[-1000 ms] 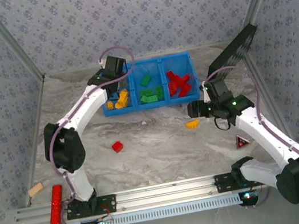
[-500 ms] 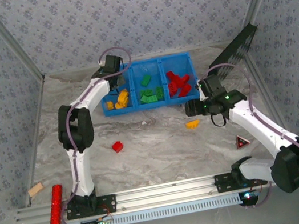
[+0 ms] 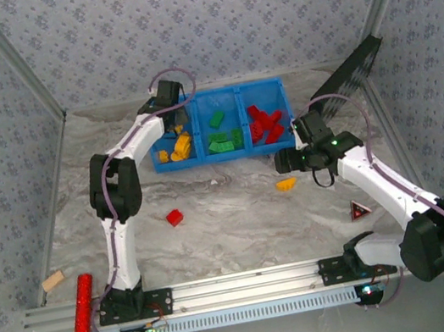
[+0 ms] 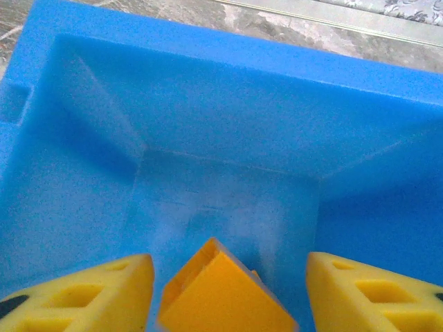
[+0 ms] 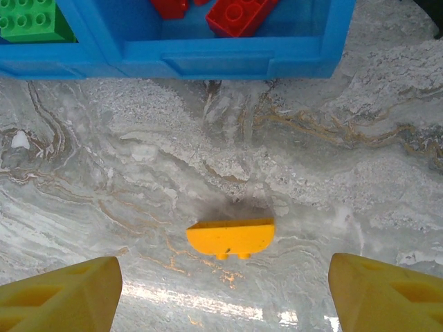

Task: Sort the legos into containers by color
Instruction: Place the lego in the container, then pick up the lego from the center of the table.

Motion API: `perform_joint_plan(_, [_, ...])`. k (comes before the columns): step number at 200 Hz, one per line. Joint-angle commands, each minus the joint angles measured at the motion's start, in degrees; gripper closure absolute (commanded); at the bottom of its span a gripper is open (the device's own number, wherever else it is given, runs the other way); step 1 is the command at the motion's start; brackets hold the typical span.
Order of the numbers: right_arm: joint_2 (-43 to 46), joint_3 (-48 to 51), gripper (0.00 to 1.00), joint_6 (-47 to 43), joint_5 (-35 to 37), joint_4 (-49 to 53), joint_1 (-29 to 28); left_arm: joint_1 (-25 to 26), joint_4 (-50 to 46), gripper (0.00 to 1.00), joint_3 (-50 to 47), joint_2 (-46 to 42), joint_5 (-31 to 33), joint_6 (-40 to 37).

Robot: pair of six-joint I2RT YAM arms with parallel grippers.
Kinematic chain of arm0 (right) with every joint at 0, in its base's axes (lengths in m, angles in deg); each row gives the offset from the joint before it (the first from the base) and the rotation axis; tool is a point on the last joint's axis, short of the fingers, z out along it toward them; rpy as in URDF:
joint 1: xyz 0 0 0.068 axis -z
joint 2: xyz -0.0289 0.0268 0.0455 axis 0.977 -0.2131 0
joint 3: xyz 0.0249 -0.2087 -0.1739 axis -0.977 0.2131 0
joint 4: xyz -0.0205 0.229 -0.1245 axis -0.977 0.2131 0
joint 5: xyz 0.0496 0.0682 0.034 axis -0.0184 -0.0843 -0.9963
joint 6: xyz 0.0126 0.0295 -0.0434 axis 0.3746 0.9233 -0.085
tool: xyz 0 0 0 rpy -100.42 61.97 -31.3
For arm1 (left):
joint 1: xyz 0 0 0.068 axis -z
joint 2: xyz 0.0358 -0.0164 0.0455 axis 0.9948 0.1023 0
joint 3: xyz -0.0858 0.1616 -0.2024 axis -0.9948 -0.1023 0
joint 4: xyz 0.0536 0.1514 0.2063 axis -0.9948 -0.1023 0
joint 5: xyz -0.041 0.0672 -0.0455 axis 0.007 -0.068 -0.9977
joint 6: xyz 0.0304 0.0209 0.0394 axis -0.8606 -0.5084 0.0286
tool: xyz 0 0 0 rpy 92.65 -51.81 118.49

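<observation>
Grey marbled worktop (image 3: pixel 241 223), boxed in by walls (image 3: pixel 204 14) papered in a small floral print. Against the far right corner, a black panel (image 3: pixel 351 70), leaning.

Toward the far edge, near its middle, the blue tray (image 3: pixel 213 92), split into three compartments side by side. Left compartment: yellow-orange bricks (image 3: pixel 180 146). Middle one: green bricks (image 3: pixel 220 142). Right one: red bricks (image 3: pixel 265 124).

Left arm (image 3: pixel 115 193) reaching to the tray's left compartment, left gripper (image 4: pixel 229 259) poised above its floor. Jaws apart, an orange brick (image 4: pixel 221 294) between the fingers with a thin gap on each side, so parted rather than clamped.

Right arm (image 3: pixel 380 181) bent toward mid-worktop, right gripper (image 5: pixel 225 261) hovering just short of the tray's near wall. Jaws wide, nothing between them. On the marble below it, a yellow brick (image 5: pixel 230 237), lying apart from both fingers.

Along the near left corner, a red glittery tube (image 3: pixel 81 307). Just beyond it, near the left edge, a tan block (image 3: pixel 53 282). Left of centre, alone on the marble, a red brick (image 3: pixel 174 217). Toward the right edge, a red triangular piece (image 3: pixel 359 211).
</observation>
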Motion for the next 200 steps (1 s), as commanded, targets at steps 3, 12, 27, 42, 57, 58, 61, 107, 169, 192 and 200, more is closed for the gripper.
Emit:
perform_joint_plan(3, [1.06, 0.33, 0.2, 1.29, 0.77, 2.44, -0.51, -0.37, -0.83, 0.36, 0.92, 0.12, -1.28, -0.88])
perform_joint_plan(12, [1.7, 0.83, 0.2, 1.72, 0.67, 2.69, -0.52, -0.37, -0.73, 0.36, 0.55, -0.06, -1.16, -1.02])
perform_joint_plan(27, [2.68, 1.33, 0.2, 2.4, 0.75, 3.3, -0.56, -0.51, -0.63, 0.35, 0.04, -0.56, -1.32, -1.11])
perform_joint_plan(42, [3.46, 2.0, 0.19, 3.31, 0.66, 4.01, -0.61, -0.46, 0.29, 0.35, -1.0, -1.82, -1.66, -1.24])
perform_joint_plan(57, [3.6, 2.82, 0.19, 4.74, 0.21, 4.32, -0.6, -0.46, 1.6, 0.35, -2.13, -3.92, -2.1, -1.54])
perform_joint_plan(58, [3.6, 2.93, 0.19, 4.79, 0.17, 4.36, -0.6, -0.46, 1.66, 0.35, -2.27, -4.06, -2.15, -1.59])
perform_joint_plan(61, [3.52, 3.21, 0.19, 5.08, -0.08, 4.34, -0.6, -0.46, 2.05, 0.35, -2.59, -4.47, -2.28, -1.65])
perform_joint_plan(107, [1.05, 7.01, 0.16, 9.11, -2.51, 1.17, -0.56, 0.14, 1.71, 0.33, -2.3, -12.09, -6.67, -5.77])
perform_joint_plan(169, [-0.3, 7.37, 0.13, 10.38, 1.31, 1.08, -0.22, 6.26, -6.62, 0.31, -1.52, -20.11, -11.73, -20.58])
perform_joint_plan(192, [3.59, 6.76, 0.11, 11.91, 2.16, 3.59, 1.92, 12.63, -3.88, 0.31, -8.44, -24.54, -12.88, -27.44])
perform_joint_plan(200, [5.09, 6.42, 0.1, 12.12, 2.63, 4.26, 3.04, 15.21, -1.8, 0.31, -11.68, -26.07, -12.98, -29.4])
